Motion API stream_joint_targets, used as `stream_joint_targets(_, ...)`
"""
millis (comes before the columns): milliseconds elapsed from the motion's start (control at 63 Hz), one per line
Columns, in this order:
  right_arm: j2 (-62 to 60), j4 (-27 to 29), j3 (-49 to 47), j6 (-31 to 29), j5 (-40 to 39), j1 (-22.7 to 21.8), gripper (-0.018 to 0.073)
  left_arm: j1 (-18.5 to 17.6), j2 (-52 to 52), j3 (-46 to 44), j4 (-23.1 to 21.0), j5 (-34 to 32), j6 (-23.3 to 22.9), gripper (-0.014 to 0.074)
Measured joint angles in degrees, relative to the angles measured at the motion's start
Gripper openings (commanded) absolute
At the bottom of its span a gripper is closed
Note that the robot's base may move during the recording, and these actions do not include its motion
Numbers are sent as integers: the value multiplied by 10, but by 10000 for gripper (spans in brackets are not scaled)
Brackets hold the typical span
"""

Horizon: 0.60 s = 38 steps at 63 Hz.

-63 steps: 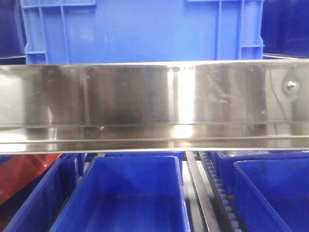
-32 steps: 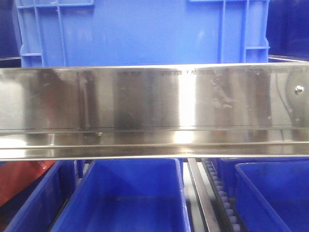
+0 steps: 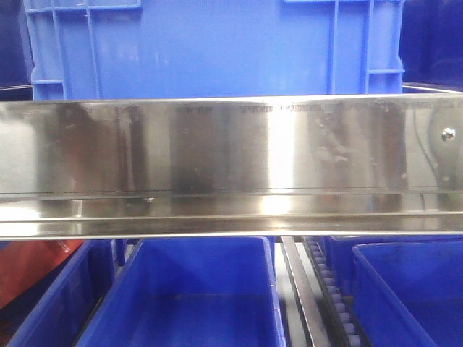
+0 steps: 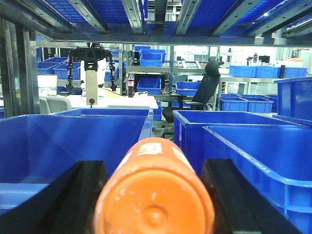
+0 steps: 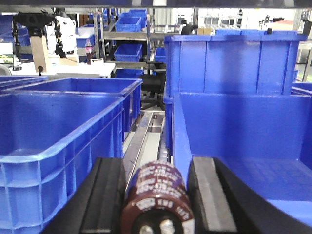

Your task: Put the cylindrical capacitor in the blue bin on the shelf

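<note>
The right gripper has its jaws clamped on the brown capacitor, just beside the near wall of a blue bin on the shelf. The left gripper has its jaws closed on an orange cylinder. It seems best to carry the capacitor sideways over the bin's wall before releasing.

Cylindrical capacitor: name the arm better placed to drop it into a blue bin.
Right. The right gripper clamps the brown cylindrical capacitor, and a blue bin's open interior lies just ahead. The left gripper holds an orange cylinder instead.

Black office chair near white table; red frame lower left, front view.
</note>
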Motion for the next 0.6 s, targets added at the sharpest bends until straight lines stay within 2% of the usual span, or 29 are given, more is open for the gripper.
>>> stream_joint_targets(175, 7, 0, -6, -9, 10, 4, -165, -1, 8, -3, 0, 9, 4, -111)
stream_joint_targets(317, 63, 0, -58, -57, 29, 36, -165, -24, 67, -55, 1, 71, 75, -111)
stream_joint_targets(429, 126, 0, -107, -84, 24, 72, -165, -59, 139, -109, 2, 82, 102, -111)
stream_joint_targets(603, 244, 0, -160, -92, -8, 126, -165, -137, 270, -196, 2, 83, 110, -111)
